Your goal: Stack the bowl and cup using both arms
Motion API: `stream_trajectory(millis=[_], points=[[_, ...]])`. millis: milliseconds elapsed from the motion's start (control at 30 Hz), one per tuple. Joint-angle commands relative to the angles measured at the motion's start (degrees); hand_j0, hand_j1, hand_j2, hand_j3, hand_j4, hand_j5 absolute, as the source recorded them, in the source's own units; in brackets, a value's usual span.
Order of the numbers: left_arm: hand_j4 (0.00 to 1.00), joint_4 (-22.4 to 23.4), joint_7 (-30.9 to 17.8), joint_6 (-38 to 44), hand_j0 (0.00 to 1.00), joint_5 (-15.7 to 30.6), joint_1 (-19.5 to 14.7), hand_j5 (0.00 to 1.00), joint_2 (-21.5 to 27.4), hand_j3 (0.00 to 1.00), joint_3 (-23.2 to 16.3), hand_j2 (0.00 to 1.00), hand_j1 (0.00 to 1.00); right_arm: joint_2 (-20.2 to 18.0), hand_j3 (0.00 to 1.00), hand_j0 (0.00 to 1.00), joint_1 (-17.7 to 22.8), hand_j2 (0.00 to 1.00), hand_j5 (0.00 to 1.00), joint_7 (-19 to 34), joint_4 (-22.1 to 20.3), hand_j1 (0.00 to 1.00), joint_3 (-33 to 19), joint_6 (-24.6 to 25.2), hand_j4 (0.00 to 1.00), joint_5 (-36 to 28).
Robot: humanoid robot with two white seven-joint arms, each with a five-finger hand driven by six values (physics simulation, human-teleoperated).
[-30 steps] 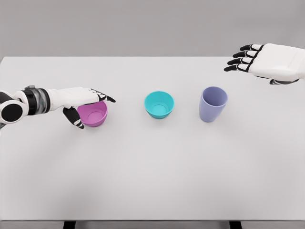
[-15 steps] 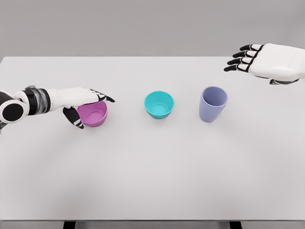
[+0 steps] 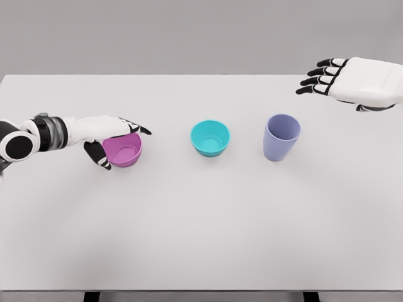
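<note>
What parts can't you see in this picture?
Head view only:
- Left rim of the pink bowl: covered by the left hand, so its grip there cannot be judged.
- Right hand: its wrist and arm are cut off by the picture's right edge.
- Left arm past the elbow: cut off by the left edge.
- Far side of the purple cup and the teal bowl: hidden by their own walls.
</note>
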Motion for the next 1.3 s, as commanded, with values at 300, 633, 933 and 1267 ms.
stream_trajectory(millis=[300,633,933,1267], points=[[1.00,0.5,0.0,0.0,1.00,-0.1,0.1,1.00,-0.3,1.00,-0.1,1.00,1.00,-0.1,1.00,1.00,0.1,1.00,1.00,0.0,0.0,1.00,0.0,0.1,1.00,-0.2],[1.00,0.5,0.0,0.0,1.00,-0.4,0.4,1.00,-0.3,1.00,-0.1,1.00,1.00,-0.1,1.00,1.00,0.0,1.00,1.00,0.0,0.0,1.00,0.0,0.1,1.00,-0.2],[0.84,0.5,0.0,0.1,0.84,-0.4,0.4,0.84,-0.2,0.84,0.0,0.84,0.84,-0.1,1.00,1.00,0.0,1.00,1.00,0.0,0.0,1.00,0.0,0.1,1.00,-0.2],[0.80,0.5,0.0,0.1,0.80,-0.3,0.4,0.80,-0.2,0.80,0.1,0.80,0.80,-0.1,1.00,1.00,0.0,1.00,1.00,0.0,0.0,1.00,0.0,0.1,1.00,-0.2]])
